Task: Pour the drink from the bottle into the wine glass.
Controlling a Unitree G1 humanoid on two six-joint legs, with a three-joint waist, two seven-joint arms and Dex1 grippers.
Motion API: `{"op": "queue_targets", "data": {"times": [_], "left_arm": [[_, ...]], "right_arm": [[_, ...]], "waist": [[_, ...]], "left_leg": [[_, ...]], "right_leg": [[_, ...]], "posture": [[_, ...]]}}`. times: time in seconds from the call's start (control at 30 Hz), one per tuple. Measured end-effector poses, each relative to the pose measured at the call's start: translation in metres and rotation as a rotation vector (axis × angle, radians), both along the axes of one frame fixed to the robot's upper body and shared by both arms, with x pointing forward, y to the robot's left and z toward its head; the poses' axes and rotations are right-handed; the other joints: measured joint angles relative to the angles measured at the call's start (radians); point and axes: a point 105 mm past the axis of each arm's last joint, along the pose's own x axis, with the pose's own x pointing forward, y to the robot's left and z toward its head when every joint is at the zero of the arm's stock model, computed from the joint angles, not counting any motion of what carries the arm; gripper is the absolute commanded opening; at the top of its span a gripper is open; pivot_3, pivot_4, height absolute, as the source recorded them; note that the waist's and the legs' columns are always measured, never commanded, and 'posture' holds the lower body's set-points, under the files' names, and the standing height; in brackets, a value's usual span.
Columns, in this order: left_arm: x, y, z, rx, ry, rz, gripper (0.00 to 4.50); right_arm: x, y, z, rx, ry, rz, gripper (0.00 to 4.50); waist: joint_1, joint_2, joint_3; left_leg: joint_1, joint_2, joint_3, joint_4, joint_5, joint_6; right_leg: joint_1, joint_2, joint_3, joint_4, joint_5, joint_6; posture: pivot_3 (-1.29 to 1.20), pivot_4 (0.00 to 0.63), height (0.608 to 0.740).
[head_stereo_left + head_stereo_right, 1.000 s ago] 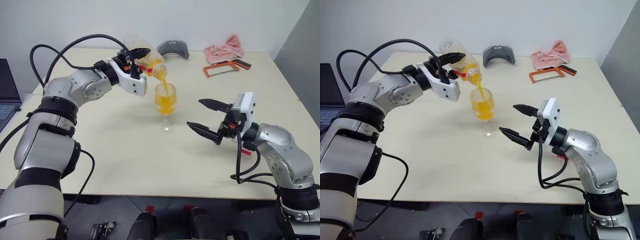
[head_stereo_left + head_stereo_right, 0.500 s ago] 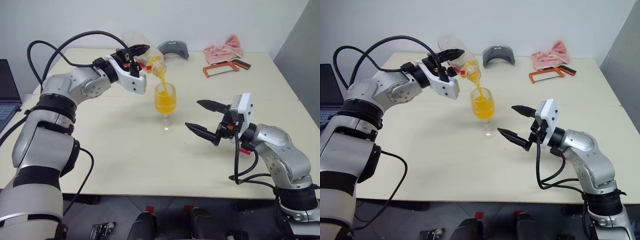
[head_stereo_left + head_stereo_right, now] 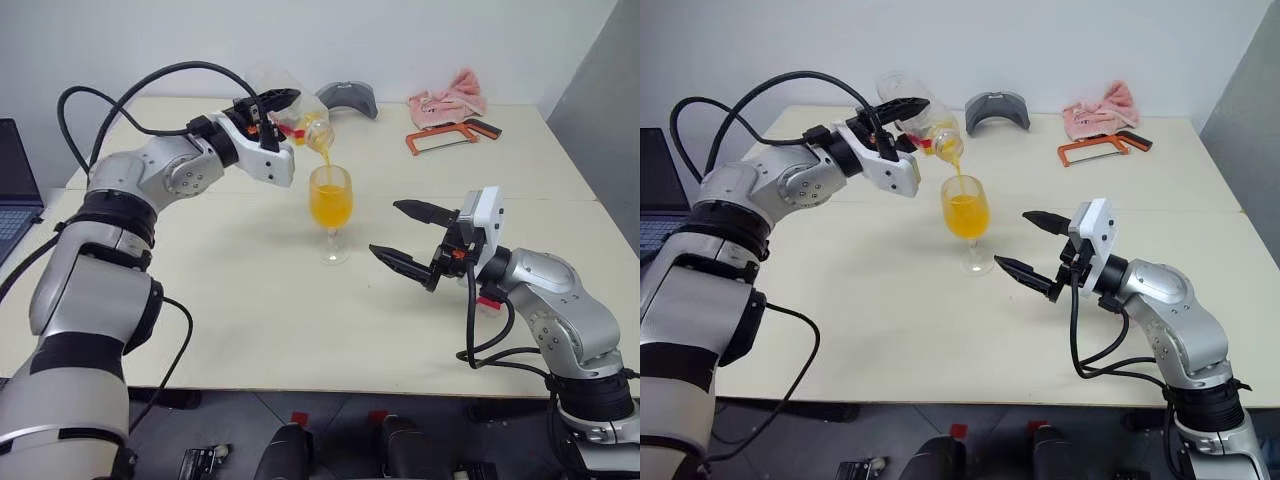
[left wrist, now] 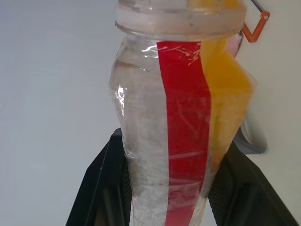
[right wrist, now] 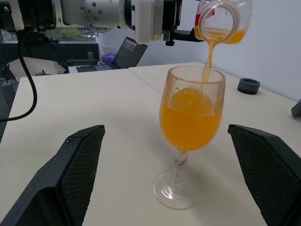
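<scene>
Bottle (image 3: 923, 125), thin soft plastic and nearly drained, is light and squashable; the left fingers (image 4: 106, 188) pinch its body, tilted above the wine glass (image 3: 331, 205) on the bench (image 3: 250, 310). Top-heavy, fragile when full: hold its stem. Right fingers (image 5: 77, 174) are spread wide beside it.

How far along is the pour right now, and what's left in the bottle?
Done so far: the wine glass stands on the table well over half full of drink. In hand: the left gripper holds the tilted bottle above the rim, a thin stream falling in. Left: a little drink remains in the bottle to empty. The right gripper waits open beside the glass.
</scene>
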Motion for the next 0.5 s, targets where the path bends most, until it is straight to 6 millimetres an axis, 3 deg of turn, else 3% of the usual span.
{"op": "queue_targets", "data": {"times": [0.3, 0.4, 0.5], "left_arm": [[0.001, -0.003, -0.020, -0.256, 0.237, -0.034, 1.69], [0.001, -0.004, -0.020, -0.439, 0.357, -0.058, 1.69], [0.000, 0.012, -0.018, -0.652, 0.462, -0.047, 1.69]], "right_arm": [[0.002, 0.007, 0.000, 0.007, -0.032, -0.028, 4.50], [-0.003, 0.013, 0.001, -0.002, -0.046, -0.004, 4.50], [-0.008, 0.015, 0.002, -0.025, -0.058, 0.025, 4.50]], "waist": [[-0.004, 0.000, 0.000], [-0.010, 0.000, 0.000], [-0.021, 0.000, 0.000]], "left_leg": [[0.000, 0.001, -0.001, 0.001, 0.000, 0.000], [0.000, 0.002, -0.003, 0.001, 0.000, 0.000], [0.000, 0.002, -0.007, 0.001, 0.000, 0.000]], "right_leg": [[0.000, 0.000, 0.000, 0.001, 0.000, 0.000], [0.000, -0.001, 0.000, 0.001, 0.000, 0.000], [0.000, -0.001, 0.000, 0.001, 0.000, 0.000]], "posture": [[0.00, 0.150, 0.740], [0.00, 0.150, 0.740], [0.00, 0.150, 0.740]]}}
